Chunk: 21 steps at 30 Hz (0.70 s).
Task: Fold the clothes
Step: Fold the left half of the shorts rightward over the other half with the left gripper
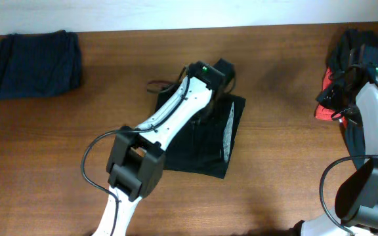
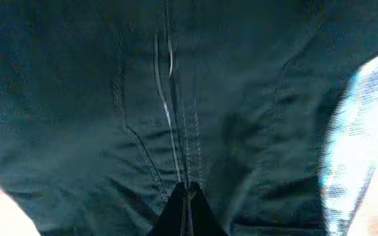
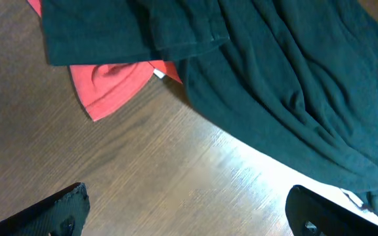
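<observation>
Wood-grain table, dark brown, under both arms.

Left side: my left gripper was above the black garment at mid-table. Fingers were together, tips meeting over a stitched seam that ran straight ahead of them. Couldn't tell whether any cloth was nipped between the tips. Black fabric filled nearly the whole wrist view. The garment's whitish strip lay just right of the fingers, along the garment's right edge. From overhead the garment lay flat as a rough rectangle. Most of it was behind the gripper, with my left arm stretched across it.

Right side: my right gripper had its fingers wide apart and held nothing. It hung over bare wood. Red garment was ahead and to the left of the fingers. Black clothes were ahead and to the right, rumpled and lying over the red one's far part. A small white tag showed at the red edge where the black crossed it. Overhead put that heap beyond the gripper, at the table's far right end.

Navy garment sat well off to the left of my left gripper, near the far edge, folded in a neat rectangle, apart from everything else.
</observation>
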### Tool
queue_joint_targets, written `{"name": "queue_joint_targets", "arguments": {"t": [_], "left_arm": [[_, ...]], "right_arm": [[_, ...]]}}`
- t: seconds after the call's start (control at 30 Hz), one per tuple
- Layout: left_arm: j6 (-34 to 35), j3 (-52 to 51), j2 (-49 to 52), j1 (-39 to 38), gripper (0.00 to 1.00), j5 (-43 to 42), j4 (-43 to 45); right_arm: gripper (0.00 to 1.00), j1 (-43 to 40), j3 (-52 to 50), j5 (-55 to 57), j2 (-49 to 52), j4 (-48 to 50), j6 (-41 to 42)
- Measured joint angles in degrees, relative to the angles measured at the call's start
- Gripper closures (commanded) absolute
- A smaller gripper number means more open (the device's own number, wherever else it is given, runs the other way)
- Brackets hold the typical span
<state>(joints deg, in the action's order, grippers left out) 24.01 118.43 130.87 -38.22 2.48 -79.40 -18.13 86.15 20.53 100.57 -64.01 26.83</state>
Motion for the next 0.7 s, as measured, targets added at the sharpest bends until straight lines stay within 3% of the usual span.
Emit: {"name": "queue_joint_targets", "arguments": {"t": [0.17,0.3,0.5,0.7], "left_arm": [[0.1,-13.7,0.0,-4.8,0.99,-8.5,10.3],[2.8,-19.3,-2.0,-9.0,1.00,-9.3,17.4],[4.6,-8.8,-0.9,-11.8,0.98,-11.6,8.2],[4.6,-12.5,-0.9,-13.1,0.96,-11.6,9.0]], "right_arm": [[0.01,0.0,0.0,0.0,0.0,0.0,0.0],[0.01,0.0,0.0,0.0,0.0,0.0,0.0],[0.01,0.0,0.0,0.0,0.0,0.0,0.0],[0.01,0.0,0.0,0.0,0.0,0.0,0.0]]}}
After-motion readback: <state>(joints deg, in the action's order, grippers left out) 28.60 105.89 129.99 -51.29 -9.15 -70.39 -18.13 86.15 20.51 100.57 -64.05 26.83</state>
